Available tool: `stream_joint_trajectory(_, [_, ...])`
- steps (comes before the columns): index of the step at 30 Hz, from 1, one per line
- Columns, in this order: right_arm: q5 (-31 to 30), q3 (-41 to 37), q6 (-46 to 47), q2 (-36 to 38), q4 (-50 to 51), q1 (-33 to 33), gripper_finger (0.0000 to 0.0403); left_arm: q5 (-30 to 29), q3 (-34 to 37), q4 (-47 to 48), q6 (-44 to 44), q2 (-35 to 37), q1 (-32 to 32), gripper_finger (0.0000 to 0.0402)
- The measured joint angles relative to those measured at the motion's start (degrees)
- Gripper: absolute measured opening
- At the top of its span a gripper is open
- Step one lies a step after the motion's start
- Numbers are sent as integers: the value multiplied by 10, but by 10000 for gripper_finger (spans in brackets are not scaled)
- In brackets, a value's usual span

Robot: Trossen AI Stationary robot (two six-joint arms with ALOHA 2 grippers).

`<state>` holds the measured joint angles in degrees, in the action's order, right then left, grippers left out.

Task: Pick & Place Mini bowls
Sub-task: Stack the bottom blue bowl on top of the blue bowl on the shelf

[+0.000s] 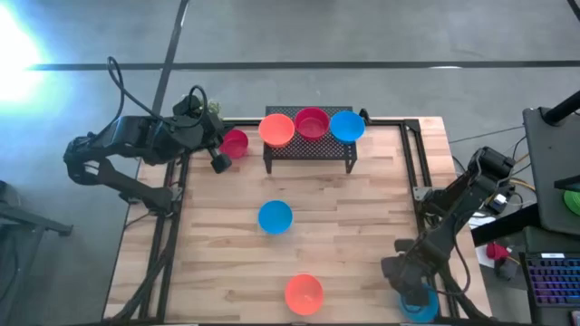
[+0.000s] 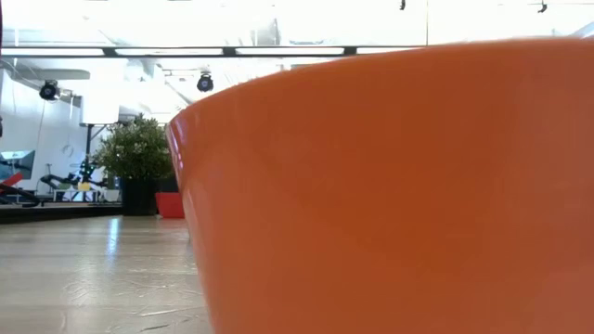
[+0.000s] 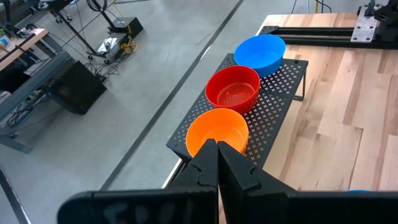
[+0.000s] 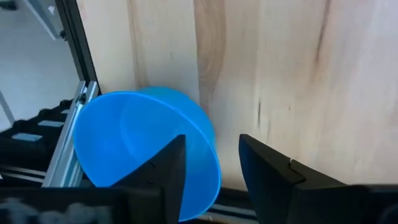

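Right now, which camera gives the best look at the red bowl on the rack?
The left wrist view: the red bowl sits close, its inside visible. The high view shows it small from above. The low and right wrist views miss it.

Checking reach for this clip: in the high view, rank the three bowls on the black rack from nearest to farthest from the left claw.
Measured from the left claw, at the table's back-left corner:
1. Orange bowl, the rack's left end.
2. Red bowl, middle.
3. Blue bowl, right end.

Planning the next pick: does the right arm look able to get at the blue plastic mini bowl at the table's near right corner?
Probably yes: the right gripper is already at the blue plastic mini bowl, jaws open, nothing between.
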<state>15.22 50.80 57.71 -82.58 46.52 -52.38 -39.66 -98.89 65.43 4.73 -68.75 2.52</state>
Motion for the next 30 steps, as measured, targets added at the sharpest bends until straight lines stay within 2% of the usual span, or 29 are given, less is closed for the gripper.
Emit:
stream_joint_trajectory(13, [3, -47, -13, 0, -34, -26, 151, 0, 0, 0, 0, 0, 0, 0])
stream_joint_trajectory(22, [3, -89, 4, 0, -118, -25, 148, 0, 0, 0, 0, 0, 0, 0])
stream_joint_trajectory(26, [3, -96, 21, 0, -128, -25, 133, 0, 0, 0, 0, 0, 0, 0])
stream_joint_trajectory(30, [3, -98, 26, 0, -129, -25, 97, 0, 0, 0, 0, 0, 0, 0])
